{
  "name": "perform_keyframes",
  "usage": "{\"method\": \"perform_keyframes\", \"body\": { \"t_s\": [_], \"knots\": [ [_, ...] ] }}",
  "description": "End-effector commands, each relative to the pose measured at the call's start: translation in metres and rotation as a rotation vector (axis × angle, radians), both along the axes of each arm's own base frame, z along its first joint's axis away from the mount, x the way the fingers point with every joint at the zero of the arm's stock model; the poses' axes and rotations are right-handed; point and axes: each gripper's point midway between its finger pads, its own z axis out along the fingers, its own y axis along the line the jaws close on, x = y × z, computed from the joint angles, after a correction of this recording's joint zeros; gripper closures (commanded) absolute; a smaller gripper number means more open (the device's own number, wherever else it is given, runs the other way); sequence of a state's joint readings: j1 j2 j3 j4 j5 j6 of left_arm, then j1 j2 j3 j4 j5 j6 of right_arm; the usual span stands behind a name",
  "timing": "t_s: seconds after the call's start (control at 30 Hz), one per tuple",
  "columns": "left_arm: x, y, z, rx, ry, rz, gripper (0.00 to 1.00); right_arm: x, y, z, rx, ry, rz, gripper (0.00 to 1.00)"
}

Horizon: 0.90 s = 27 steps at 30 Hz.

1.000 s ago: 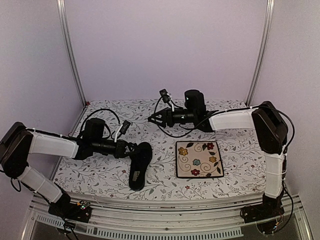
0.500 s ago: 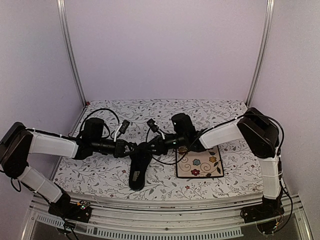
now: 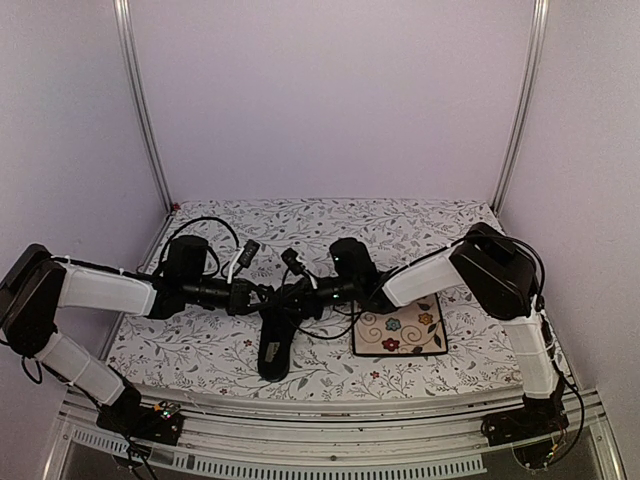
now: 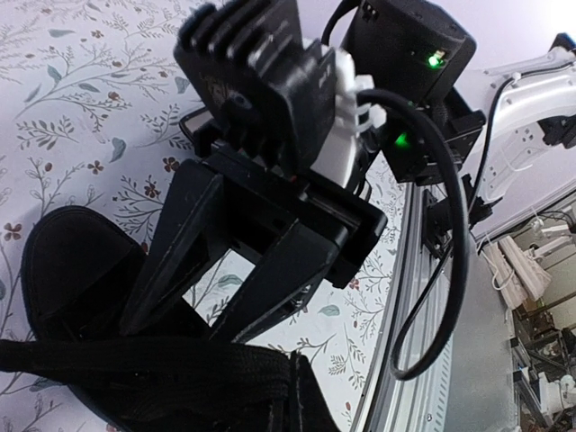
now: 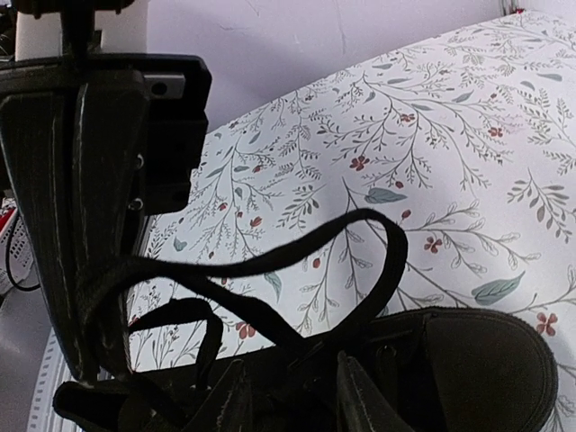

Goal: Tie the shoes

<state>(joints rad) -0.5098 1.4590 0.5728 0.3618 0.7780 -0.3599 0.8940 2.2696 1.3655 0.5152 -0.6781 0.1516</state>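
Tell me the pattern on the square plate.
The plate is cream with coloured flowers; top view.

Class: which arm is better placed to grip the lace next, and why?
Probably right. The right claw is open just over the shoe, with a lace arching ahead of it. The left claw is shut, holding lace, so it is busy.

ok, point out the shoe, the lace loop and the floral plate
shoe (image 3: 272, 352): top external view, its near half.
lace loop (image 5: 306, 238): right wrist view, upper strand.
floral plate (image 3: 405, 330): top external view, centre.
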Motion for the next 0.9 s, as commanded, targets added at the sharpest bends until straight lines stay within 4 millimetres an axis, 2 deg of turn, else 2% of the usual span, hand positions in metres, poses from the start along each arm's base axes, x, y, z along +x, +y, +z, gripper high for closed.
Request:
{"method": "perform_keyframes", "body": {
  "t_s": [0.0, 0.17, 0.23, 0.37, 0.87],
  "knots": [
    [0.003, 0.001, 0.007, -0.014, -0.022, -0.006, 1.00, 0.006, 0.015, 0.009, 0.058, -0.081, 0.009, 0.67],
    [0.004, 0.000, 0.006, -0.014, -0.018, -0.008, 1.00, 0.002, 0.021, 0.011, 0.083, -0.085, 0.059, 0.68],
    [0.005, 0.000, 0.007, -0.015, -0.018, -0.009, 1.00, -0.002, 0.022, -0.009, 0.062, -0.063, 0.077, 0.68],
    [0.006, 0.000, 0.007, -0.013, -0.020, -0.007, 1.00, -0.007, 0.022, -0.015, 0.063, -0.071, 0.100, 0.68],
    [0.007, 0.000, 0.006, -0.011, -0.016, -0.009, 1.00, -0.016, 0.040, -0.014, 0.123, -0.109, 0.163, 0.67]
  ]
}}
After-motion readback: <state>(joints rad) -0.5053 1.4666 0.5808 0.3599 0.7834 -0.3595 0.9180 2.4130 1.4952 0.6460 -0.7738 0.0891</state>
